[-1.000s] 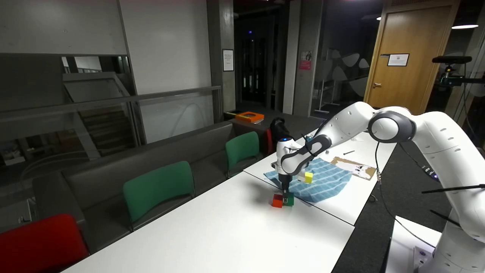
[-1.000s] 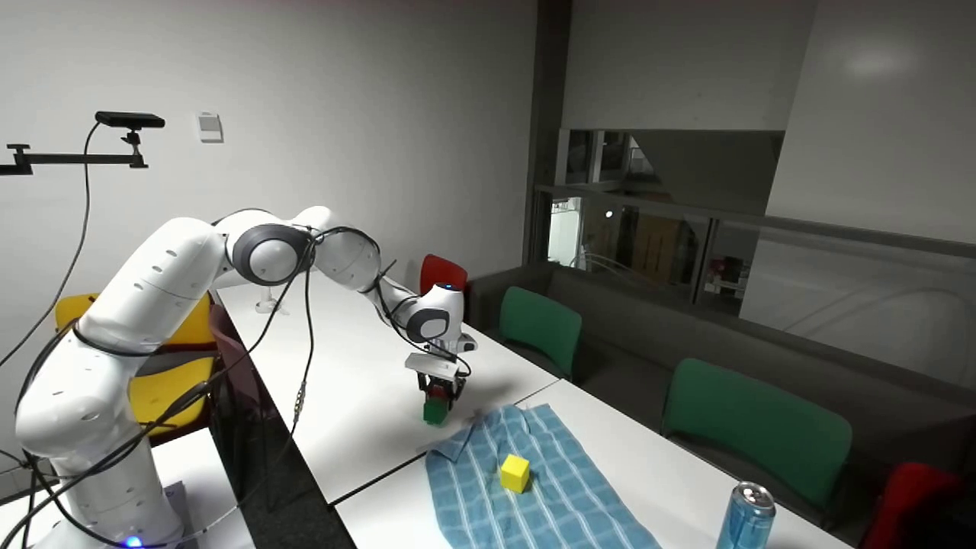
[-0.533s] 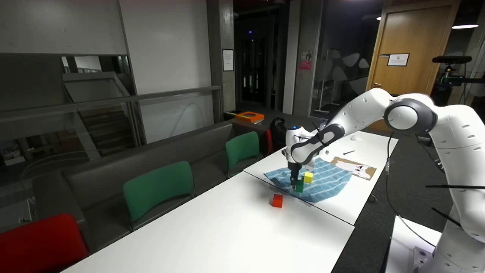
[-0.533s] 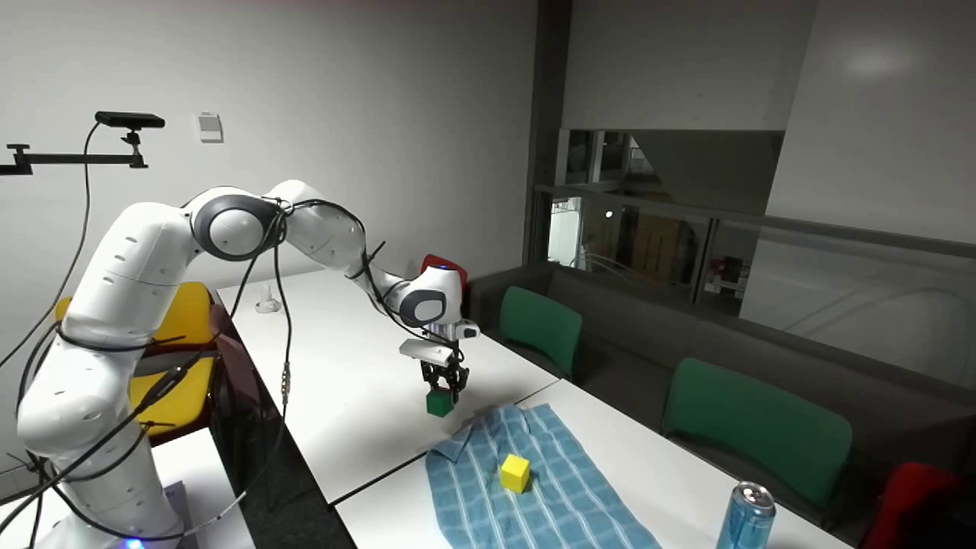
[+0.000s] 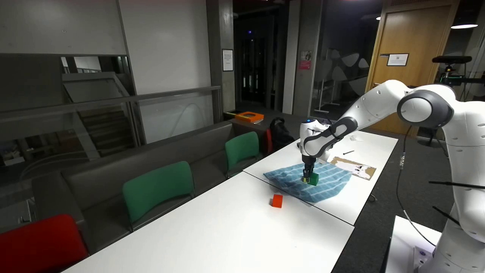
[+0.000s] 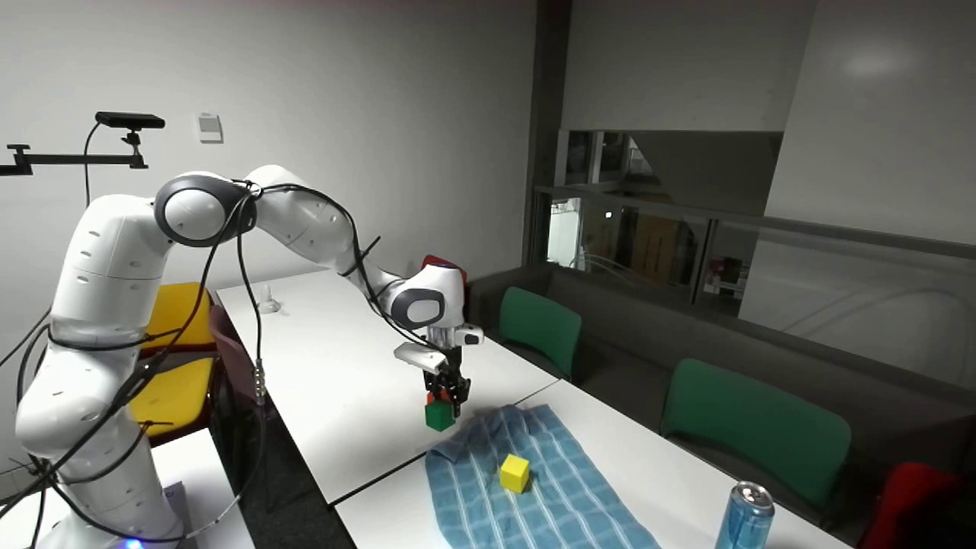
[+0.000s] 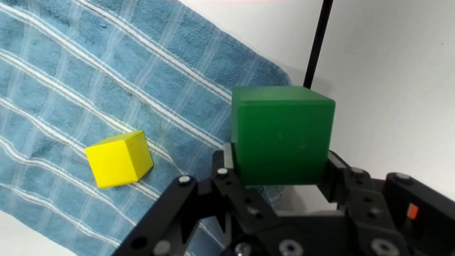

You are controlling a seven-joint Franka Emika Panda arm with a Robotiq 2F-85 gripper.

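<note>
The tool (image 7: 280, 160) grips a green cube (image 7: 284, 137) by two opposite faces, the cube raised clear of the counter (image 5: 212, 227). In the wrist view, a yellow cube (image 7: 119, 160) lies at 9 o'clock from the green cube, on a striped blue cloth (image 7: 96, 87). In an exterior view, a red cube (image 5: 277, 201) sits on the counter at 8 o'clock from the green cube. A blue can (image 6: 747, 518), in an exterior view, stands upright at 3 o'clock from the yellow cube.

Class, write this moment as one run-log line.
jaws: closed on green cube, held aloft | yellow cube: on blue cloth | red cube: on white table
</note>
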